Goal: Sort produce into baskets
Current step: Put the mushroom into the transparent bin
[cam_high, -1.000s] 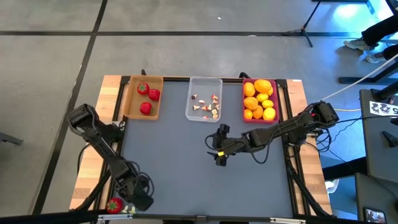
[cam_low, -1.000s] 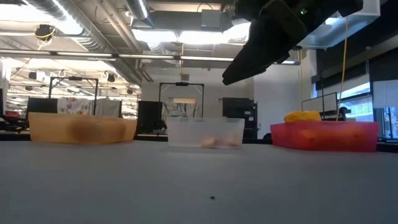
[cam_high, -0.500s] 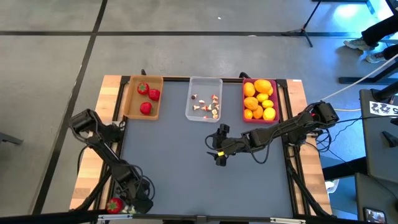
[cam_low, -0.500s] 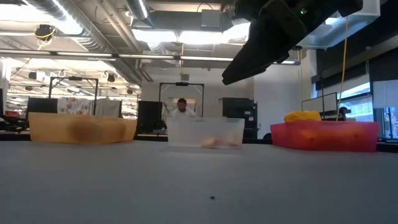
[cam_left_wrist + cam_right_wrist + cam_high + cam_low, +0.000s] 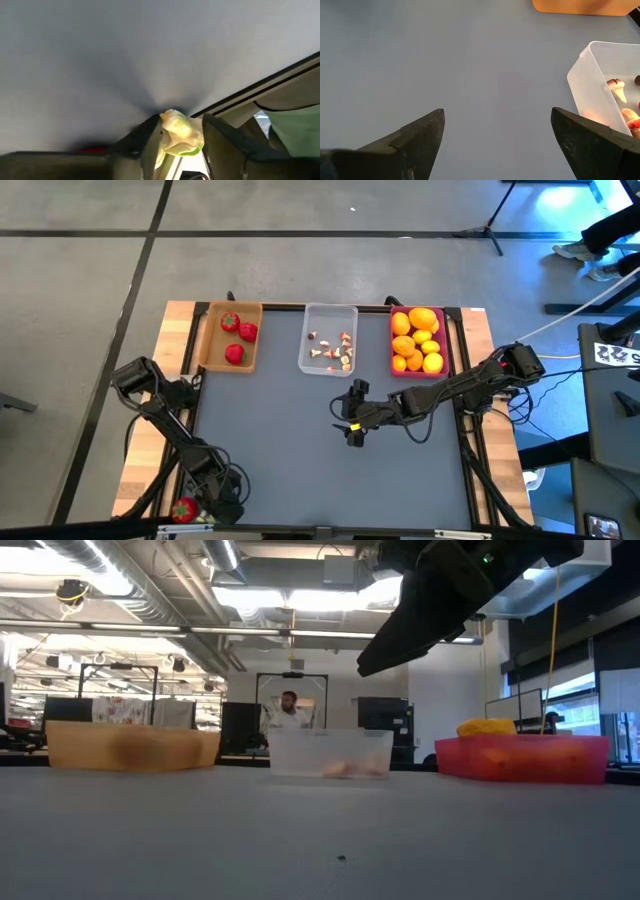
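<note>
Produce is mostly sorted, judging by the trays along the far edge of the surface (image 5: pixel 330 450). Left to right: the tan tray (image 5: pixel 229 337) holds three strawberries (image 5: pixel 240 335), the clear tray (image 5: pixel 327 340) a few small white-and-red bits (image 5: pixel 335 352), and the pink tray (image 5: pixel 420 340) a heap of orange and yellow fruits (image 5: pixel 417 338).

What looks left is at the near left corner: a lone strawberry (image 5: pixel 183 509) just beside the left gripper (image 5: pixel 212 516). In the left wrist view its fingers (image 5: pixel 150 145) are closing around a pale yellow-green piece (image 5: pixel 181 134); whether they already pinch it I cannot tell. That piece is crumpled, with no clear long axis; the strawberry's pointing cannot be made out.

The right gripper (image 5: pixel 352 430) hovers mid-surface near the clear tray, fingers (image 5: pixel 420 132) spread and empty.
</note>
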Action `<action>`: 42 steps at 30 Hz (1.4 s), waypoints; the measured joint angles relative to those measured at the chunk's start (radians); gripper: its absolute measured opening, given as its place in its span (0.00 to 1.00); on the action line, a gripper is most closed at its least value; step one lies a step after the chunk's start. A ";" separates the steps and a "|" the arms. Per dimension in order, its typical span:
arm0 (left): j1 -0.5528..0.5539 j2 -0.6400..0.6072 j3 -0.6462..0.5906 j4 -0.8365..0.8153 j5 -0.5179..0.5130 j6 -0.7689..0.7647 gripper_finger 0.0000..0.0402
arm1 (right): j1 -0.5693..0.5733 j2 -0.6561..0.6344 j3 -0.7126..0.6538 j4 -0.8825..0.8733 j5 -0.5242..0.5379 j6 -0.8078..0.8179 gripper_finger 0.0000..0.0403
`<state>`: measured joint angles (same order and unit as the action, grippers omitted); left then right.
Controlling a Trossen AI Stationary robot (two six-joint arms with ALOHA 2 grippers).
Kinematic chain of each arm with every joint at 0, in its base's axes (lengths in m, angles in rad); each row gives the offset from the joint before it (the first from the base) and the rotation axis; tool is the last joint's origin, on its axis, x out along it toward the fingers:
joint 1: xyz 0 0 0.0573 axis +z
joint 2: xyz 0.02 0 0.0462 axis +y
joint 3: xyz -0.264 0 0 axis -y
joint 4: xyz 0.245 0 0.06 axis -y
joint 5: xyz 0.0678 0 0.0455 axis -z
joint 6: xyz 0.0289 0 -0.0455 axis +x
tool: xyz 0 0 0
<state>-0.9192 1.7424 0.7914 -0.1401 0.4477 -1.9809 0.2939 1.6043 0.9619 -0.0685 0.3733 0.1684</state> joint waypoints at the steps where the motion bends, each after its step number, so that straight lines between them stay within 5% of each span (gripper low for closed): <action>1: 0.000 0.000 0.000 -0.007 0.000 0.010 0.34 | 0.000 0.000 0.000 0.000 0.000 0.000 0.89; 16: 0.014 -0.002 0.001 -0.058 0.003 0.294 0.02 | 0.000 0.000 0.000 0.000 0.000 -0.001 0.89; 25: 0.115 -0.116 -0.003 -0.139 -0.101 0.571 0.04 | 0.000 0.000 0.000 0.000 0.000 0.000 0.89; 34: 0.305 -0.344 -0.003 -0.317 -0.316 0.891 0.04 | 0.000 0.000 0.000 0.000 0.000 0.002 0.89; 42: 0.496 -0.498 -0.002 -0.348 -0.407 1.211 0.04 | 0.000 0.000 0.000 0.001 0.000 0.034 0.89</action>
<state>-0.4236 1.2449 0.7898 -0.4880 0.0408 -0.7695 0.2937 1.6043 0.9619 -0.0677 0.3737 0.2023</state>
